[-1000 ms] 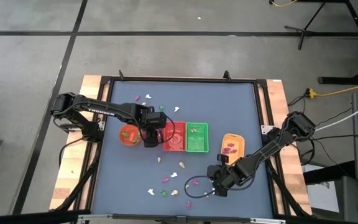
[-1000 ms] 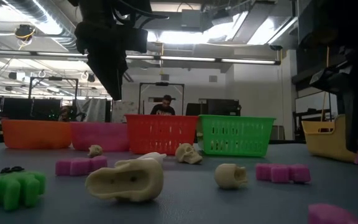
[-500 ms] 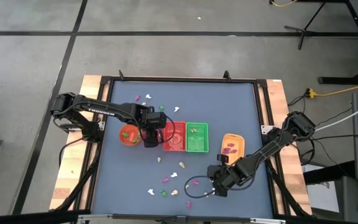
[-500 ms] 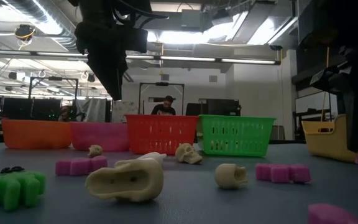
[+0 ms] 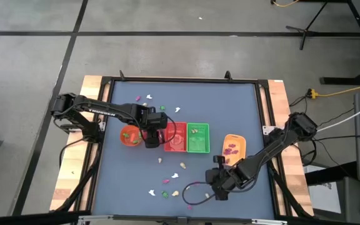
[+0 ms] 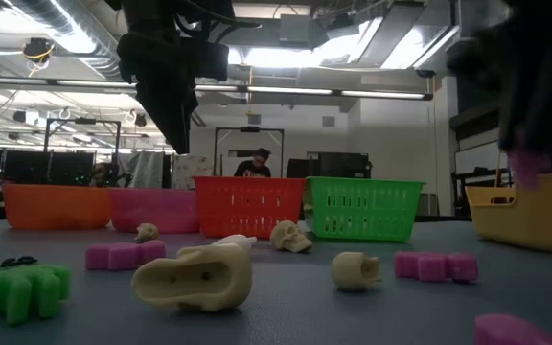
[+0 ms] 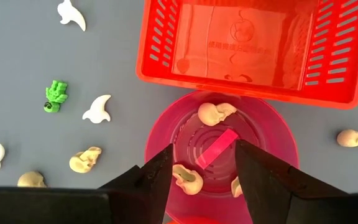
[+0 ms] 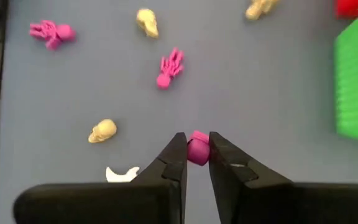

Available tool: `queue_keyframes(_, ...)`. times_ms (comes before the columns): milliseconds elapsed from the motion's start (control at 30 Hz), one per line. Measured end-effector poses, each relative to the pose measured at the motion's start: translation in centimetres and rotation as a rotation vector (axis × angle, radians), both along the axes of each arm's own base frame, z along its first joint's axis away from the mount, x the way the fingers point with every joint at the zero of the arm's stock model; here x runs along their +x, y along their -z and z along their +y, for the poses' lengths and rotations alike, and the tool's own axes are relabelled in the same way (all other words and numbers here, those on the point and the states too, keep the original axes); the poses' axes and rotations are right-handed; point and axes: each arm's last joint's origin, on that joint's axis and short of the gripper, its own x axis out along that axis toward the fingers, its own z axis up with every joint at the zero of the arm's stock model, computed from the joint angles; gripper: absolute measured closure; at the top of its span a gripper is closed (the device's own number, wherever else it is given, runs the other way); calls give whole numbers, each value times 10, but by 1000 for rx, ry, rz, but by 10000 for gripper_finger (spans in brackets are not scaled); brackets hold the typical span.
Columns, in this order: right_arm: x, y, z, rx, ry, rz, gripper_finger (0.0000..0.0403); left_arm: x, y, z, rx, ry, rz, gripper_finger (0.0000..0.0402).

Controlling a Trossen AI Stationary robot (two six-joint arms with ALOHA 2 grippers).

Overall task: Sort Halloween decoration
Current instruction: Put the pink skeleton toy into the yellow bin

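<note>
Tiny Halloween decorations lie scattered on the grey table: a magenta one [image 8: 168, 67], a cream skull [image 8: 102, 130], a green one [image 7: 55, 96] and a white one [image 7: 98, 109]. My right gripper [image 8: 197, 146] hangs over the near right part of the table [image 5: 208, 189], shut on a small magenta decoration [image 8: 197, 150]. My left gripper [image 7: 204, 155] stands open above the pink bowl [image 7: 278, 134], which holds cream skulls [image 7: 215, 113] and a pink bar [image 7: 219, 148]. It touches nothing. My right gripper pinches the magenta decoration [image 8: 197, 152] between the free ends of its two fingers [image 8: 178, 149]. The fingers come from above, slanting down. The piece is lifted clear of the table and shows as a pink blur [image 6: 525, 168] in the low view.
A row of containers crosses the table's middle: orange bowl [image 5: 129, 135], red tray [image 5: 177, 139], green tray [image 5: 197, 140] and a yellow-orange tray [image 5: 233, 140] with magenta pieces. More trinkets lie by the far edge [image 5: 149, 98] and the near edge [image 5: 167, 187].
My right gripper has risen from the table with the magenta decoration, which is now lifted clear. It has shifted a little toward the table's left and rolled slightly. My left gripper has kept still.
</note>
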Motion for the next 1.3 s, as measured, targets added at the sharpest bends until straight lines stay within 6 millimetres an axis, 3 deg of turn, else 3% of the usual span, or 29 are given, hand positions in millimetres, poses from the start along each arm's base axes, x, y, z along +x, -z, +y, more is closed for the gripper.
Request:
queue_keyframes(233, -4, -27, -5, -163, -32, 81, 357, 0, 0, 0, 0, 0, 0, 245)
queue_keyframes(467, -12, -40, -14, -313, -19, 159, 355, 0, 0, 0, 0, -1, 0, 245)
queue_keyframes(900, -32, -42, -30, -484, 15, 353, 355, 0, 0, 0, 0, 0, -2, 245)
queue_keyframes(1300, -35, -39, -33, -508, 11, 386, 354, 0, 0, 0, 0, 0, -3, 245)
